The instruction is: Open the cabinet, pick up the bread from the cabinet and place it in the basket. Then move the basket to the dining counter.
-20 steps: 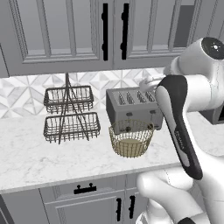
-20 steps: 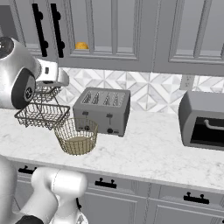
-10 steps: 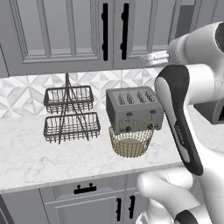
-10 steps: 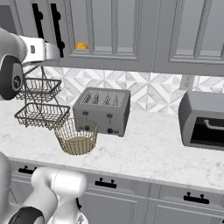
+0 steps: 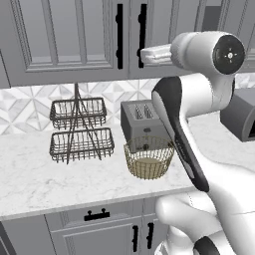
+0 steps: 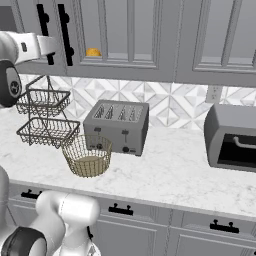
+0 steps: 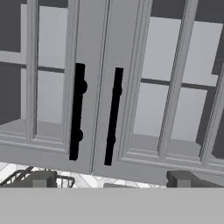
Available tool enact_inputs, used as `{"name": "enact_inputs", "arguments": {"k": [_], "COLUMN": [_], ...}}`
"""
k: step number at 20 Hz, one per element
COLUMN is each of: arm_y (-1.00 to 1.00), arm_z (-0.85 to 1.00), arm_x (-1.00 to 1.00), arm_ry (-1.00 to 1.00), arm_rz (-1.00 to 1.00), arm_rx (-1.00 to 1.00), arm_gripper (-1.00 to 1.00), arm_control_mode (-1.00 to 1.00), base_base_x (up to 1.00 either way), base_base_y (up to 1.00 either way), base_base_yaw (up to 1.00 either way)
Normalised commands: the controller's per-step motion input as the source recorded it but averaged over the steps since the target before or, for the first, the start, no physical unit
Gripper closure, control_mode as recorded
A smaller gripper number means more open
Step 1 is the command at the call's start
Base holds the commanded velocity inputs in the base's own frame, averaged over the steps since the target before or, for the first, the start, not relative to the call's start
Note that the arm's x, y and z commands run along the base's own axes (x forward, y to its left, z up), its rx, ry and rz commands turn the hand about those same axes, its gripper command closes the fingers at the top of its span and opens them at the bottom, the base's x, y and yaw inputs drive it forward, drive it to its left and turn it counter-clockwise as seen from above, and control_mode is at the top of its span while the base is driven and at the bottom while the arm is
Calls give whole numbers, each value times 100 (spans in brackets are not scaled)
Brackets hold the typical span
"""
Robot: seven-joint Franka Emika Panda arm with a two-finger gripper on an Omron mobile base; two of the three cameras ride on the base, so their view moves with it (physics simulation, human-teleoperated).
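Observation:
The grey wall cabinet (image 5: 74, 35) is shut, and its two black bar handles (image 7: 76, 111) meet at the middle. In the right base view the orange-yellow bread (image 6: 93, 52) shows through the right door's panel, low inside the cabinet. My gripper (image 7: 110, 180) is open and empty, level with the handles and just short of them. Its white hand (image 5: 149, 54) points at the right handle (image 5: 143, 35). The gold wire basket (image 5: 148, 157) stands empty on the marble worktop in front of the toaster (image 5: 142, 119). The dining counter is out of view.
A dark two-tier wire rack (image 5: 79, 129) stands left of the basket. A grey toaster oven (image 6: 232, 137) sits at the right end of the worktop (image 6: 170, 170). Grey drawers (image 5: 99, 219) run below.
My hand has risen from toaster height to the cabinet handles and swung left toward them, staying open. Basket, rack and toaster have not moved.

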Motion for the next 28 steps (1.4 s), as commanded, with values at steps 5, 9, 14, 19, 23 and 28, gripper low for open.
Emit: {"name": "enact_inputs", "arguments": {"k": [5, 9, 14, 19, 23, 28], "arm_y": [5, 0, 0, 0, 1, 1], "arm_z": [8, 0, 0, 0, 0, 0], "arm_x": [51, 50, 54, 50, 50, 57], "arm_ry": [0, 0, 2, 0, 0, 0], "arm_rz": [-2, 0, 0, 0, 0, 0], "arm_rx": [0, 0, 0, 0, 0, 0], "arm_gripper": [-100, -100, -100, -100, -100, -100], "arm_control_mode": [-100, -100, -100, -100, -100, -100], "base_base_x": [0, 0, 0, 0, 0, 0], "base_base_y": [0, 0, 0, 0, 0, 0], "base_base_yaw": [0, 0, 0, 0, 0, 0]}}
